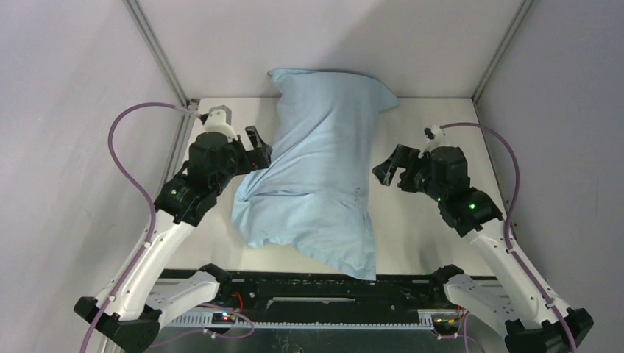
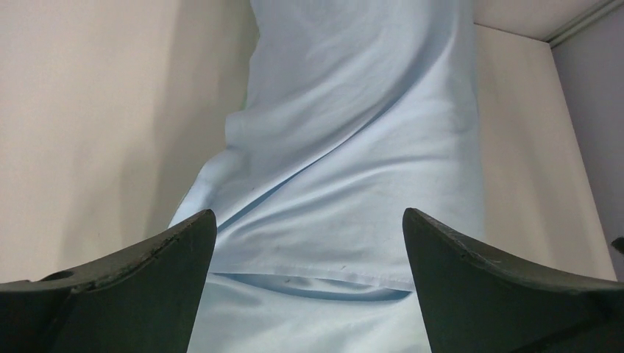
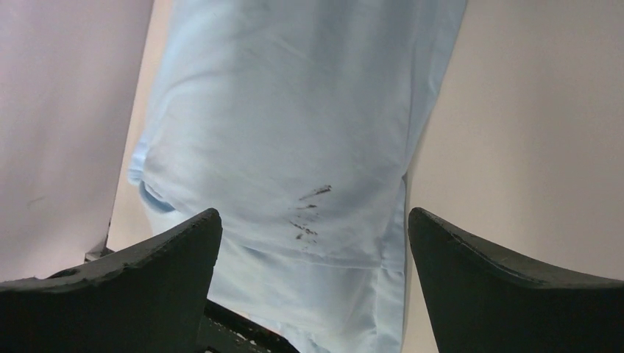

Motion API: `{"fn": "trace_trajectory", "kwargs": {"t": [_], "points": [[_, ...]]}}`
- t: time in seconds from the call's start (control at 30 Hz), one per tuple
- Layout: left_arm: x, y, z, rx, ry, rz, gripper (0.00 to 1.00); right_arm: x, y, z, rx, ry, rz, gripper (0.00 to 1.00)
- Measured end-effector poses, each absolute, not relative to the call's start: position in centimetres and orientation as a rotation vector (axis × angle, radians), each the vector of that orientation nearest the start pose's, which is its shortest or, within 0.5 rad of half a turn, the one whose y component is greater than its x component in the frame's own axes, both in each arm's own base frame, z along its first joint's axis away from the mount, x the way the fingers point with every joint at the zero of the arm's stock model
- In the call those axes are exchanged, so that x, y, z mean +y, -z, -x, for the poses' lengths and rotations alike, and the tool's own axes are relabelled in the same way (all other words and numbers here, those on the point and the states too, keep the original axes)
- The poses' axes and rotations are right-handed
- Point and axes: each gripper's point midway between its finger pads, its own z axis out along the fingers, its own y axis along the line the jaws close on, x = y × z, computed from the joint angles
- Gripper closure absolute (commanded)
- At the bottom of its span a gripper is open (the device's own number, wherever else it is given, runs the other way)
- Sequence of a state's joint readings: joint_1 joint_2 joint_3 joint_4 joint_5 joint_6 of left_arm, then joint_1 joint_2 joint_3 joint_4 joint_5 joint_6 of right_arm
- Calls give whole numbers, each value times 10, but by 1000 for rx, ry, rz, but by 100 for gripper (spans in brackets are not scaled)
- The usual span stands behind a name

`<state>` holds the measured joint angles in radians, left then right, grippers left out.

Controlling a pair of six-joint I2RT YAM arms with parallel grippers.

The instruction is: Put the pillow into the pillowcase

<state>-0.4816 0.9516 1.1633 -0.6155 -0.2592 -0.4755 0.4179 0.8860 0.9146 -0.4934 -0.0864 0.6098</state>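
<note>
The light blue pillowcase (image 1: 316, 169) lies plump and wrinkled down the middle of the table, its far end propped against the back wall. No pillow shows in any view; only blue cloth is visible. My left gripper (image 1: 259, 149) hovers open at the pillowcase's left edge, holding nothing. In the left wrist view the open left gripper (image 2: 309, 217) frames a hemmed fold of the pillowcase (image 2: 353, 147). My right gripper (image 1: 388, 168) is open just off the right edge. The right wrist view shows that gripper (image 3: 315, 217) empty above the pillowcase (image 3: 294, 110), which has dark smudges.
The white table (image 1: 434, 125) is boxed in by grey walls at the back and both sides, with metal corner posts (image 1: 158, 51). A black rail (image 1: 331, 290) runs along the near edge between the arm bases. Purple cables (image 1: 118, 125) loop beside each arm.
</note>
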Motion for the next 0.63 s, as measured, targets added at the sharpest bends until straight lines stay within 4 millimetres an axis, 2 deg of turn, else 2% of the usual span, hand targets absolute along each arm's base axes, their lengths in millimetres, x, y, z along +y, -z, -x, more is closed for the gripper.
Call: {"fn": "trace_trajectory", "kwargs": {"t": [0.1, 0.23, 0.63], "points": [[-121, -314, -284, 1957, 376, 139, 0, 157, -260, -262, 2066, -716, -131, 1], [-121, -315, -284, 1953, 367, 123, 0, 156, -271, -262, 2034, -714, -117, 0], [-115, -322, -281, 1924, 359, 133, 0, 155, -275, -262, 2021, -704, -97, 0]]}}
